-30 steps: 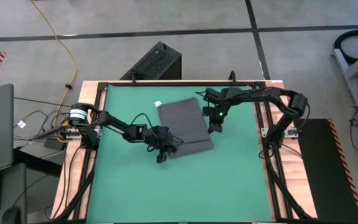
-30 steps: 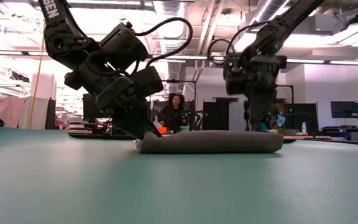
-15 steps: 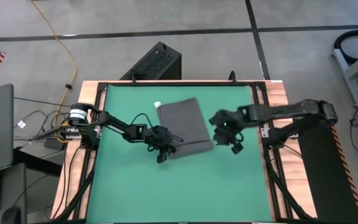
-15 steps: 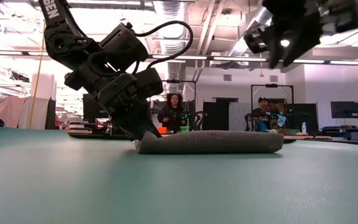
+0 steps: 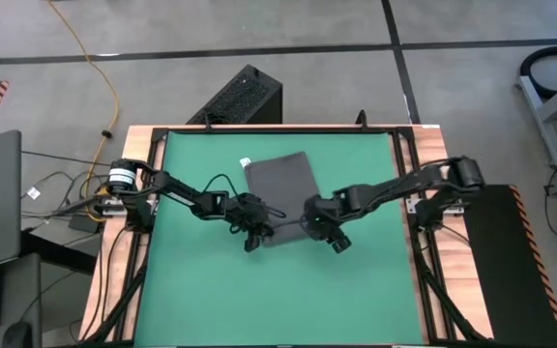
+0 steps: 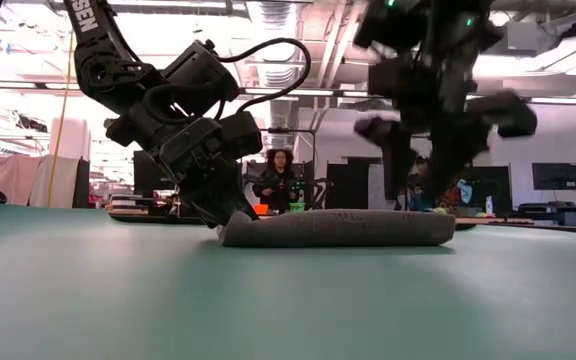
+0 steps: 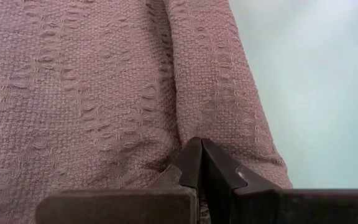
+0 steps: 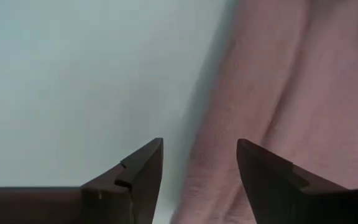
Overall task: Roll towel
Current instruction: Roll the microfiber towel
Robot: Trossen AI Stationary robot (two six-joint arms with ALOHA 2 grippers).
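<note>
Near the tabletop's middle we see the towel point(image 5: 286, 198), near edge rolled. Left hand point(image 5: 255, 230) clamped on that roll's end; right hand point(image 5: 319, 229) parted above the other. Uneven pull risks skewing.

One towel point(image 5: 283, 193), one green mat point(image 5: 201, 290), two arms, two pincers.

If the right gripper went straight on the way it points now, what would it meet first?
Most likely the towel: the right gripper, jaws open, points at its rolled edge where it meets the green mat. One finger may land on the mat; depth is unclear.
</note>
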